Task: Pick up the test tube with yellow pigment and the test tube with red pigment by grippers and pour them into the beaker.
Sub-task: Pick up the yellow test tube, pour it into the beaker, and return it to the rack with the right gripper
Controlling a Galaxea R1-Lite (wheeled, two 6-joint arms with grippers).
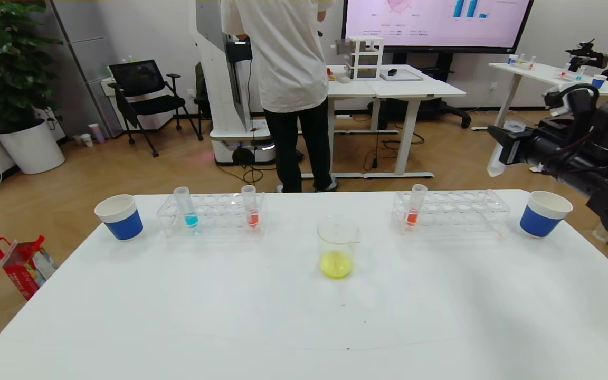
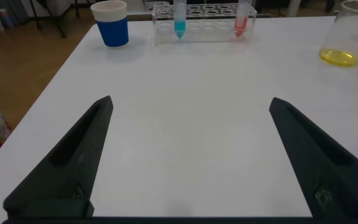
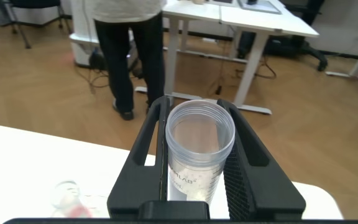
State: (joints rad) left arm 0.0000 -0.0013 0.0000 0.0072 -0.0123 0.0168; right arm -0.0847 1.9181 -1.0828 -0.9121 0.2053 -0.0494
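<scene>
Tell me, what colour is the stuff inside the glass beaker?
Yellow. The liquid at the bottom of the beaker shows best in the head view.

Table (image 1: 283,316): bears all items below.
Beaker (image 1: 337,245): centre, in front of both racks.
Left rack (image 1: 211,212): behind-left of beaker, holding two tubes.
Right rack (image 1: 450,211): behind-right, holding one tube.
Cups (image 1: 120,216): one at each outer end.
Right gripper (image 1: 504,149): raised above the table's far right corner, holding a tube (image 1: 499,150).

The right end effector (image 3: 199,158) holds an upright clear test tube (image 3: 199,149) between its black fingers (image 3: 248,163), above the white worktop (image 3: 36,168) edge.
</scene>
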